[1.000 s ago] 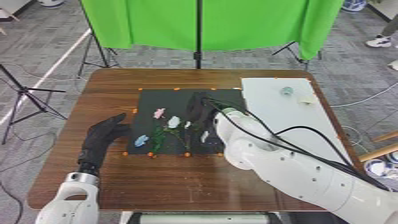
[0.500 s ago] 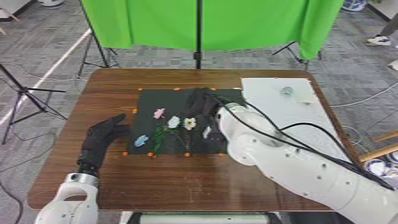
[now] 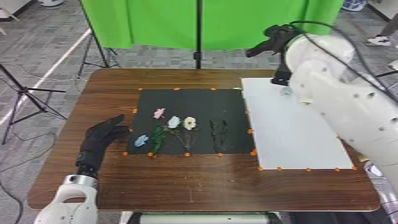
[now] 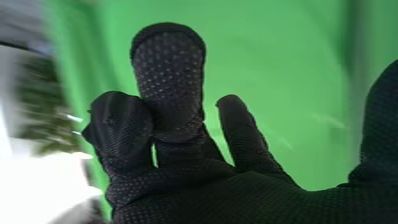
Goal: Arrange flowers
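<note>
Flowers (image 3: 174,122) well apart from the right hand (image 3: 281,36).
They lie on its left and robot side, beside the left hand (image 3: 104,132); both hands are open and empty.

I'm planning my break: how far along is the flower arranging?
Apparently done: pink, white, cream and blue flowers lie on the black mat. In hand: nothing seen; the right hand is raised before the green curtain. Probably left: the pale green piece on the white board. Whether the dark sprigs are final, I can't tell.
</note>
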